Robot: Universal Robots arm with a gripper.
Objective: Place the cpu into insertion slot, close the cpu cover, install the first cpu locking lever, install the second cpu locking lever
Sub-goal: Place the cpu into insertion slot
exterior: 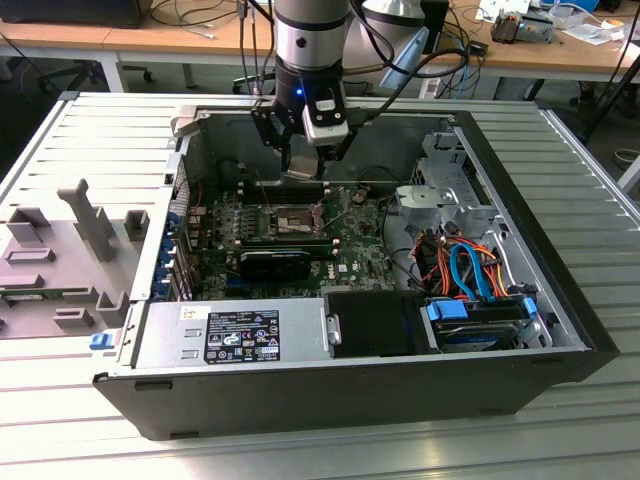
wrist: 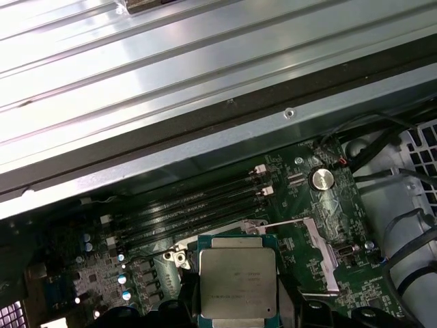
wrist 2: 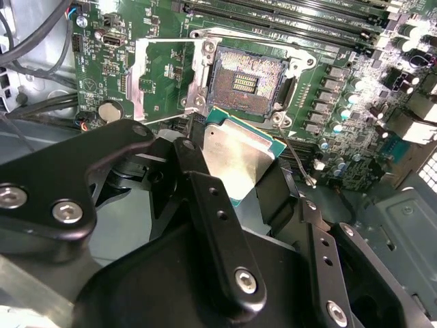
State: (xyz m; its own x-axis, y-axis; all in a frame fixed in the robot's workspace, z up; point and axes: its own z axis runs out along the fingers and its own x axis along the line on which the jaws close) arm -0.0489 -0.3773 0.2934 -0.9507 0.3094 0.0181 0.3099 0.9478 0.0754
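Note:
My gripper (exterior: 303,160) is shut on the cpu (wrist 2: 239,154), a flat square chip held by two opposite edges between the black fingers (wrist 2: 198,181). The first wrist view shows its silvery top (wrist: 235,283). The chip hangs tilted above the motherboard, a little off to one side of the insertion slot (wrist 2: 247,80), whose dark pin field lies bare. The cpu cover (wrist 2: 141,78) is swung open and lies beside the slot. A thin wire locking lever (wrist 2: 298,162) stands released next to the slot. In the exterior view the slot (exterior: 290,220) lies just below the gripper.
Long memory slots (wrist 2: 287,17) run beside the slot. The open computer case holds a power supply (exterior: 230,335) at the front and a drive cage with coloured cables (exterior: 470,270) at the exterior view's right. A grey fixture (exterior: 60,260) sits outside the case at the left.

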